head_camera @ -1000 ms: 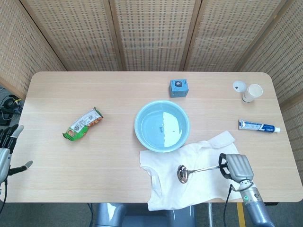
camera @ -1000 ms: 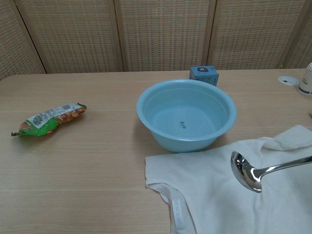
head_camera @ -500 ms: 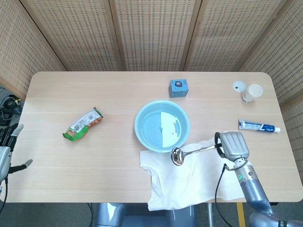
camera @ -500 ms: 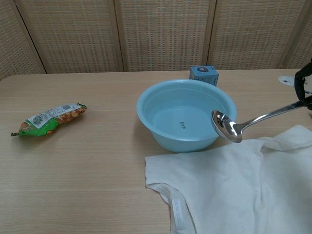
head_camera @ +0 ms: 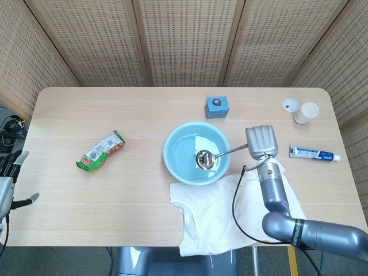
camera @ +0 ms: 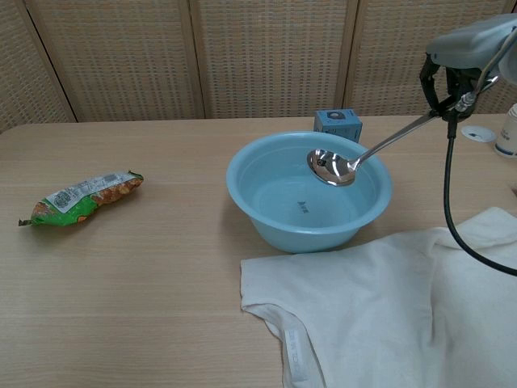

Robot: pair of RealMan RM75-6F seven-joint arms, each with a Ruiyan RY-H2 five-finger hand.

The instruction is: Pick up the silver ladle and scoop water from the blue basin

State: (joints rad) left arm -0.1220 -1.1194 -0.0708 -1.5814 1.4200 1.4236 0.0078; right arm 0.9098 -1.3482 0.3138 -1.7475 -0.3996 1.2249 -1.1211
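Holding the silver ladle (head_camera: 205, 159) over the blue basin (head_camera: 172, 163), right hand (head_camera: 261, 141) fingers wrap its handle; labels unreadable.

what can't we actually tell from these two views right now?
- Right hand grip on the silver ladle: head view shows only the hand's back; chest view crops it at the top-right edge.
- Ladle bowl touching the water in the blue basin: undecidable in either view.
- Left hand: cut off by the head view's left edge, absent from the chest view.
- Toothpaste tube print: too small.
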